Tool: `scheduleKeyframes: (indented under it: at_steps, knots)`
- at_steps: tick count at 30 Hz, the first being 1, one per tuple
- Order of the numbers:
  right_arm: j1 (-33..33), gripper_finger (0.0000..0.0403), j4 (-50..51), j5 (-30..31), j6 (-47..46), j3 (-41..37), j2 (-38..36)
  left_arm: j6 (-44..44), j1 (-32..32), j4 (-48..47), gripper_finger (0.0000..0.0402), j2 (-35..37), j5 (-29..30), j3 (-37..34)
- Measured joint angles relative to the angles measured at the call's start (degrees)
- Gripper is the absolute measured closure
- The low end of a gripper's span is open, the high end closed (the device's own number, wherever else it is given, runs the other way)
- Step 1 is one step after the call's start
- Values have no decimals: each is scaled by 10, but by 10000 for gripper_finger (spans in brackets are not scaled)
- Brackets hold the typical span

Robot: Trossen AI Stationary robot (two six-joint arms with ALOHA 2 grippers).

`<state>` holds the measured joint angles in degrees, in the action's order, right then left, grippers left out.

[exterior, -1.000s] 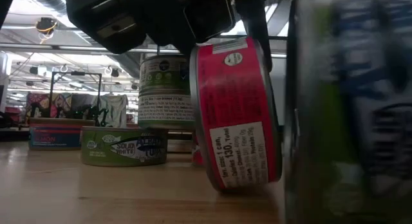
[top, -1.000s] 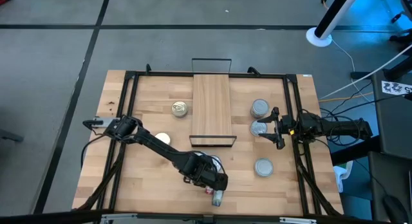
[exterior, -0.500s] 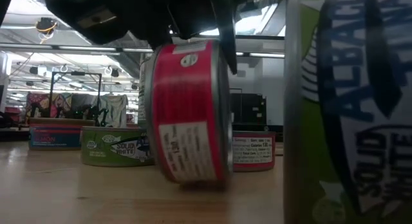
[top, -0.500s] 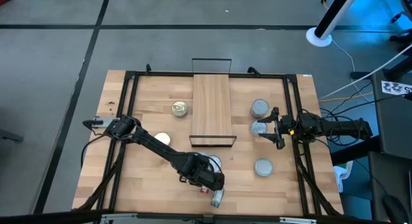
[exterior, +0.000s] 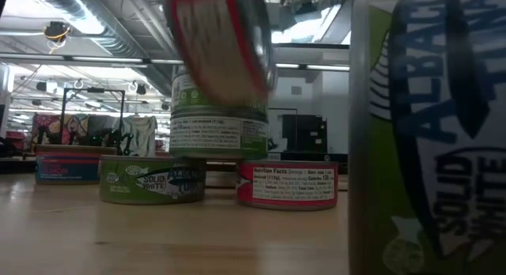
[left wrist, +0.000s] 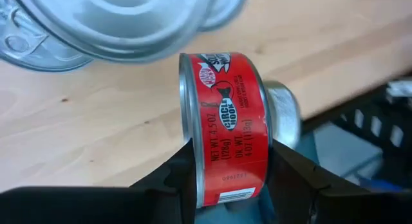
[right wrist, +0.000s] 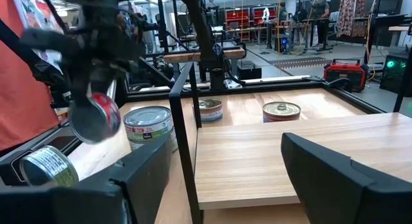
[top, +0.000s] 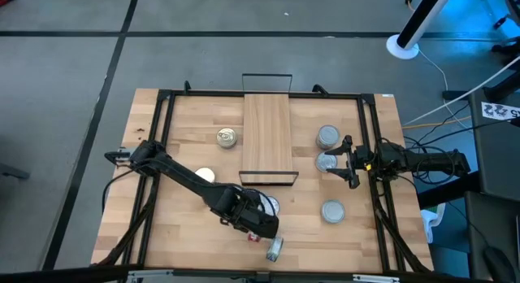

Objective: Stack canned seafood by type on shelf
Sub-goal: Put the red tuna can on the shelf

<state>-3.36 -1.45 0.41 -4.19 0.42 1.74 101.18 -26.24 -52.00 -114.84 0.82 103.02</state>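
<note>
From above, the left gripper (top: 254,224) sits at about six o'clock of the table (top: 162,226), a touch further back toward the shelf (top: 268,137) than half a second ago, and the tin on its side (top: 275,249) now lies clear of it near the front edge. The right gripper (top: 344,162) waits at three o'clock, jaws spread either side of a silver-topped tin (top: 327,162). Down at table height, the red-label tin (exterior: 221,42) has gone up: it stood on edge on the wood before, now it hangs blurred over the green tin stack (exterior: 217,121). From the left wrist, both fingers (left wrist: 180,179) are clamped on the red tin's flat faces. From the right wrist, that red tin shows lifted at far left.
</note>
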Motion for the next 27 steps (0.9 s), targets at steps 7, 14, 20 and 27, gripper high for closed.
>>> scheduleKeyframes:
  at_steps: [7, 14, 20, 27]
  knots:
    - [0, 110, 0, 0, 0, 0, 0, -69, -5, 4, 265, 67, 3, 0]
    - [0, 110, 0, 0, 0, 0, 0, -190, 5, 20, 261, 132, 115, 1]
    - [0, 110, 0, 0, 0, 0, 0, -349, 43, 15, 264, 169, 200, 1]
    - [0, 110, 0, 0, 0, 0, 0, -571, 138, -2, 260, 185, 215, 1]
